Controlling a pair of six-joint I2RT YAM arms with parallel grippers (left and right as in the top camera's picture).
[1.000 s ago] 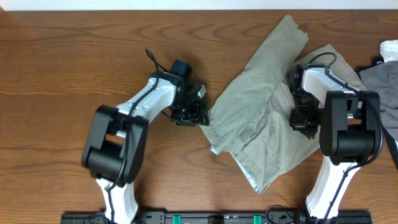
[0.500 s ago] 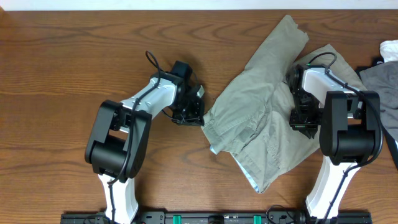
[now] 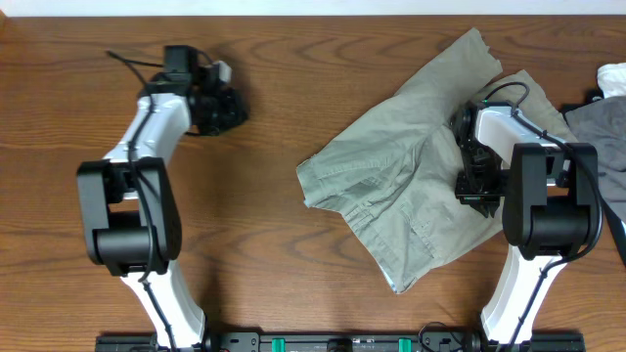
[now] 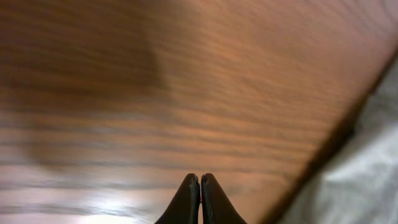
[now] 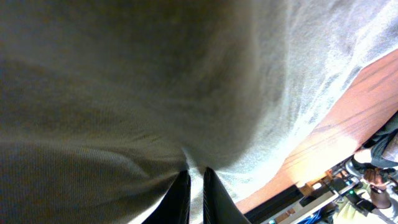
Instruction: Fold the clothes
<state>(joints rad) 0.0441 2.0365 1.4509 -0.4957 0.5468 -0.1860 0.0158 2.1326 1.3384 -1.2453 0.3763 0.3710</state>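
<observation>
The clothes [image 3: 391, 181] are pale khaki-green shorts, lying rumpled and partly spread right of the table's middle. My right gripper [image 3: 476, 194] rests on their right part. The right wrist view shows it [image 5: 196, 173] shut on a pinched fold of the shorts' fabric [image 5: 124, 93], which fills most of that view. Far from the shorts, my left gripper [image 3: 233, 108] hangs over bare wood at the back left. It [image 4: 200, 178] is shut with nothing between its fingers, and the left wrist view is blurred.
A grey cloth [image 3: 594, 125] and a white item [image 3: 613, 78] lie at the table's right edge, close behind my right arm. In the left wrist view a pale surface [image 4: 360, 180] shows past a dark edge at the lower right.
My left gripper shut, left the shorts' left edge and swung to the back left. The shorts' left side now lies further left and flatter. The right arm has not moved.
</observation>
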